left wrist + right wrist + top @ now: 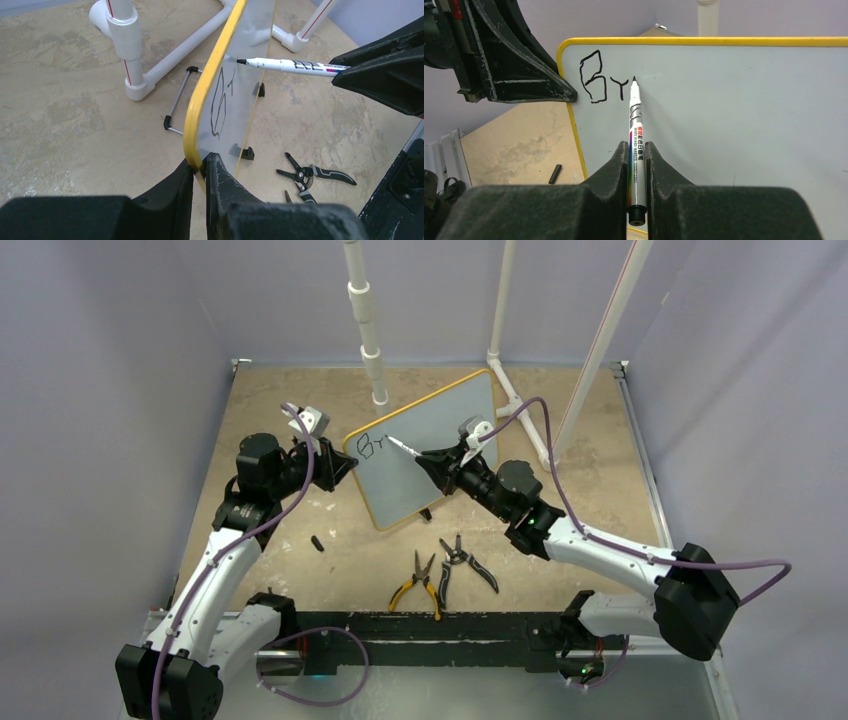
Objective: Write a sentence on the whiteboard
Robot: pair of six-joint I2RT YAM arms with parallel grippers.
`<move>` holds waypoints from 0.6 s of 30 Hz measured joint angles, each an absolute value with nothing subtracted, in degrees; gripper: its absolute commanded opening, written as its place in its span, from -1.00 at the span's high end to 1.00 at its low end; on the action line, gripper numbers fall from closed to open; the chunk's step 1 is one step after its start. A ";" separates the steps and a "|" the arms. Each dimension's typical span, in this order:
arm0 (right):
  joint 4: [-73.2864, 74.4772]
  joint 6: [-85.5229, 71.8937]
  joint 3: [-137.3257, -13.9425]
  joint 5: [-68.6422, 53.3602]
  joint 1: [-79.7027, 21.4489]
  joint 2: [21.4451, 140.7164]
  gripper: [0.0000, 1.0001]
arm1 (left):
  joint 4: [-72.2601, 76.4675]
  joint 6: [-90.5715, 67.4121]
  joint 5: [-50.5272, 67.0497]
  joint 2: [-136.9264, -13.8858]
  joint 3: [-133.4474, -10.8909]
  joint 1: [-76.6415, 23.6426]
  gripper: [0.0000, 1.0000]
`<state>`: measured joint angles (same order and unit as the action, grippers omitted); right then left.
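Observation:
The whiteboard (430,445), white with a yellow rim, stands tilted on the table; it also shows in the left wrist view (245,60) and the right wrist view (734,110). Of the sentence, only black letters "By" (601,77) are on it, at its top left corner (373,446). My left gripper (200,167) is shut on the board's yellow left edge (338,462). My right gripper (637,150) is shut on a white marker (636,130), whose black tip touches the board just right of the "y". The marker also shows in the top view (405,447) and left wrist view (292,65).
A black marker cap (317,542) lies on the table left of the board. Yellow-handled pliers (418,583) and black wire strippers (464,562) lie in front of it. White PVC pipes (366,325) stand behind the board.

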<state>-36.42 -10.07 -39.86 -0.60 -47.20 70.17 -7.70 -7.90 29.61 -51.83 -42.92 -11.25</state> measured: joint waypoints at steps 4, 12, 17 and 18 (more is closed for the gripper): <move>-36.32 -10.11 -39.86 -0.51 -47.20 70.17 1.00 | -7.53 -7.90 29.61 -51.83 -42.85 -11.25 1.00; -35.42 -10.48 -39.86 -0.54 -47.20 70.15 1.00 | -7.51 -7.90 29.58 -51.83 -42.85 -11.25 1.00; -34.94 -10.85 -39.83 -0.56 -47.20 70.13 1.00 | -7.51 -7.88 29.56 -51.83 -42.83 -11.25 1.00; -34.87 -10.92 -39.83 -0.56 -47.20 70.13 1.00 | -7.51 -7.90 29.56 -51.83 -42.83 -11.25 1.00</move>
